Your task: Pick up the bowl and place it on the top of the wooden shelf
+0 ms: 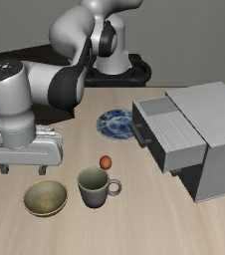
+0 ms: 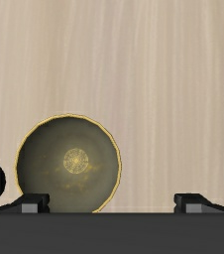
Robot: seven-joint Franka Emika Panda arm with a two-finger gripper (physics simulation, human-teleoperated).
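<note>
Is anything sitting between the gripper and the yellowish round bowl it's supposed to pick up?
Nothing visible does. The open gripper hangs above the yellowish round bowl with only air between them. The grey-green ceramic mug stands beside the bowl, toward the exterior view's right, clear of the way down.

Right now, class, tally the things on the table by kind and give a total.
Bowl: 1
Mug: 1
Plate: 1
Small orange ball: 1
Grey cabinet: 1
Wooden shelf: 1
Total: 6
</note>
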